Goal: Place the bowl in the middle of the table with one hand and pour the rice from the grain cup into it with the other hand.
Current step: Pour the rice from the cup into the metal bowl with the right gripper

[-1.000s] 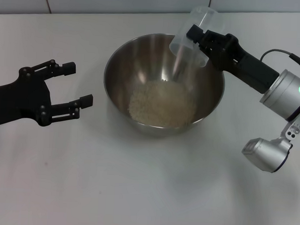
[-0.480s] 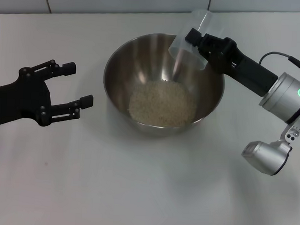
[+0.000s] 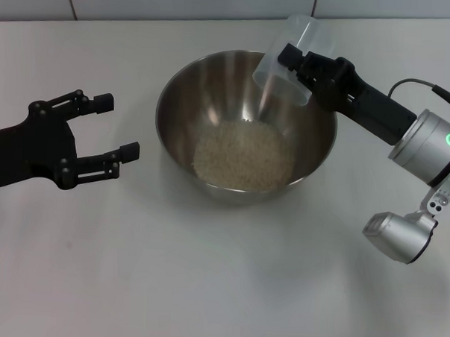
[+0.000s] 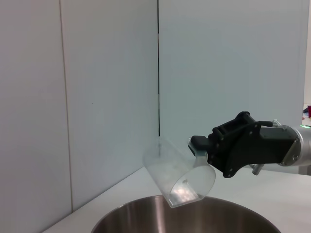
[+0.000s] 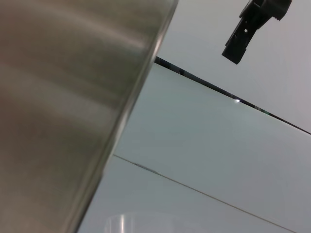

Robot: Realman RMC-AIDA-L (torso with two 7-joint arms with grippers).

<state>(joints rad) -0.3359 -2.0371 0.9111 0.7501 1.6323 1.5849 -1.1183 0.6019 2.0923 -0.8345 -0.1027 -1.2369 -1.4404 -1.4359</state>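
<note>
We see the right pincer (image 3: 295,58) clamping the clear tapered grain cup (image 3: 290,56), tilted mouth-down over the shiny steel bowl (image 3: 182,84), mid-tabletop (image 3: 205,287), holding a pale rice (image 3: 243,156) heap. The left pincer (image 3: 116,126) hovers beside, gaping and empty.

My head camera looks down on the table (image 3: 205,287) and bowl (image 3: 176,92). My left wrist camera sits low beside the bowl (image 4: 146,218), facing across its rim. My right wrist camera looks close along the bowl's wall (image 5: 58,97).
</note>
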